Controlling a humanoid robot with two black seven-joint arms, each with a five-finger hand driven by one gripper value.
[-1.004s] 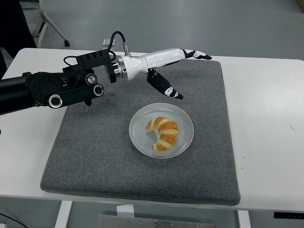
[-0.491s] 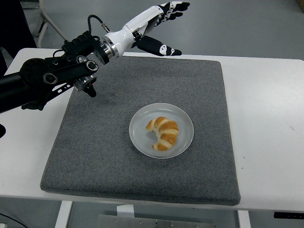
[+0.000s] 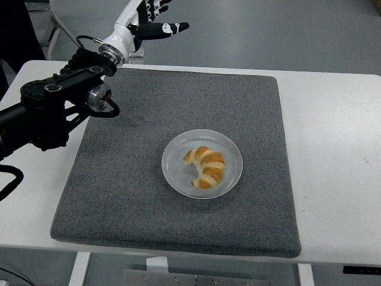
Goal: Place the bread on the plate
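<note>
A golden croissant lies in the middle of a round white plate on the grey mat. My left hand is raised high at the top left, beyond the mat's far edge, well away from the plate. Its black-and-white fingers are spread and hold nothing. The black left arm runs in from the left edge over the table's far-left corner. The right arm is out of view.
The grey mat covers most of the white table. A chair leg with a caster stands on the floor behind the table at the top left.
The left hand has lifted up and swung back to the left, away from above the mat toward the top-left corner. The croissant and plate have not moved.
</note>
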